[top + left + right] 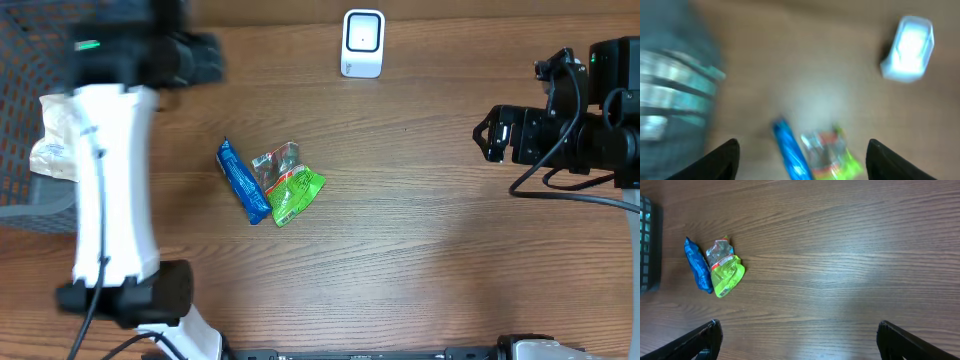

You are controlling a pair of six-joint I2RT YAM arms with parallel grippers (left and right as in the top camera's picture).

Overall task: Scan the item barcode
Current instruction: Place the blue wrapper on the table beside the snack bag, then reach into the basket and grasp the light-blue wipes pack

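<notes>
My left gripper (801, 146) and right gripper (799, 325) are holding their fingers spread, pinching nothing. The crinkled blue foil packet (243, 182) and green-and-clear plastic pouch (288, 186) are lying touching near the wooden table's (420, 250) middle, apart from both. My left wrist view is blurring them and the white scanner box (362, 43) at the far edge.

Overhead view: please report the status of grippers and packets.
Left gripper open, right gripper open, both empty. Blue packet beside green packet, not held. Nothing blocks scanner.
</notes>
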